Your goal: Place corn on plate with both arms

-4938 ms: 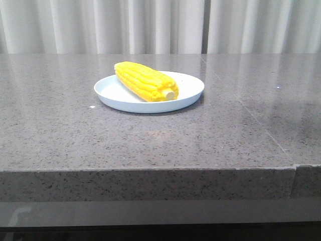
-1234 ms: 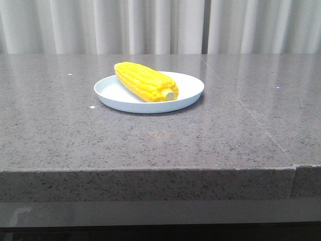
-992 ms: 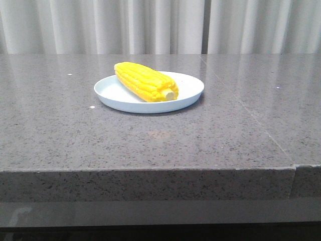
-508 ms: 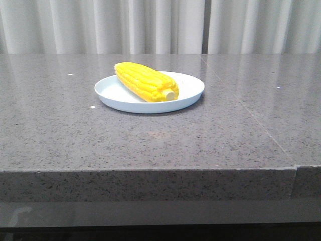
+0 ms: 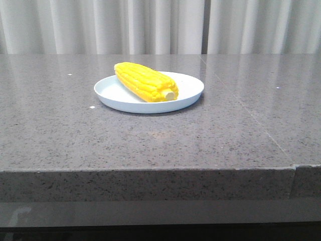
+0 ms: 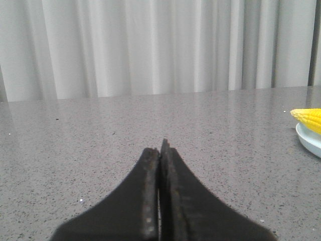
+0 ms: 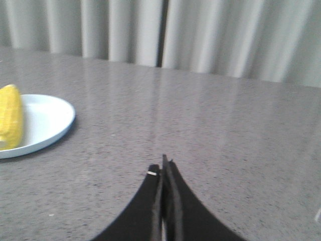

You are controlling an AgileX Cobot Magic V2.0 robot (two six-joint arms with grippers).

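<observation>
**Operator:** I've got the left gripper (image 6: 159,150) clenched, its 2 black fingers pressed flat together with nothing between them, well above bare stone. The right gripper (image 7: 163,168) is the same: clamped on itself and holding nothing, well apart from the dish.

**Colleague:** And the corn?

**Operator:** The corn (image 5: 145,82) lies on the plate (image 5: 186,97), diagonally, tapered tip toward the far left and the pale cut stub toward me and to the right. The tip reaches the plate's far-left rim; the stub sits inside the rim. I can see only 1 end of it at the edge of each wrist picture.

**Colleague:** What's it all sitting on?

**Operator:** A grey speckled stone table (image 5: 150,145), polished enough to throw soft reflections. The plate stands a little left of the middle, well back from the front edge. A thin seam (image 5: 251,113) runs from the back toward the front right, and the slab's thick front face drops to a darker ledge below. A few tiny white specks dot the top.

**Colleague:** Behind that?

**Operator:** Pale pleated curtains (image 5: 150,25) span the whole background, with 1 dark vertical gap (image 5: 205,25) right of centre.
</observation>
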